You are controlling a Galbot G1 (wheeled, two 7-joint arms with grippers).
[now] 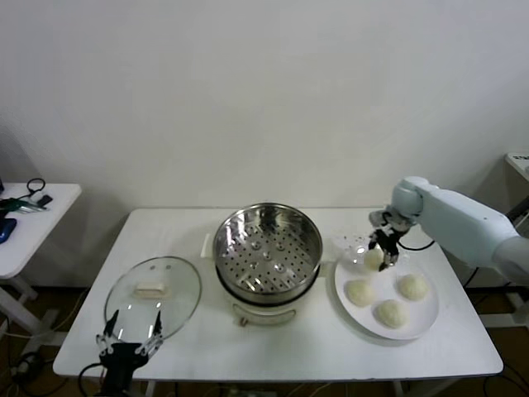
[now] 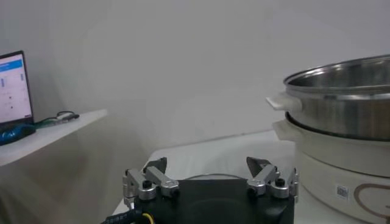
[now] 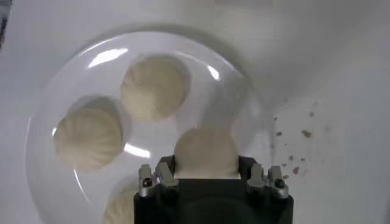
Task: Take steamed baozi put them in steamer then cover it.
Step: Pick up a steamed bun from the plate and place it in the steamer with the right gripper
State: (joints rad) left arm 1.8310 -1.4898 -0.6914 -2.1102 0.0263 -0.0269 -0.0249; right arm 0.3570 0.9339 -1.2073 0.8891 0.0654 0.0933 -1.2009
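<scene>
My right gripper [image 1: 382,252] [image 3: 206,167] is shut on one cream-white baozi [image 1: 374,257] [image 3: 206,152] at the back edge of the white plate [image 1: 430,318] [image 3: 61,79]. Three more baozi [image 1: 359,292] [image 1: 412,286] [image 1: 391,313] lie on that plate. The shiny steamer [image 1: 268,248] [image 2: 341,97] stands empty on its white pot base at the table's middle. The glass cover [image 1: 154,294] lies flat on the table to its left. My left gripper [image 1: 130,339] [image 2: 210,173] stands open at the front left edge, just in front of the cover, holding nothing.
A small side table [image 1: 25,215] with cables stands off to the left, and a lit screen [image 2: 13,85] sits on it. Crumbs [image 3: 298,134] speckle the tabletop beside the plate. Another table's corner [image 1: 519,161] shows at the far right.
</scene>
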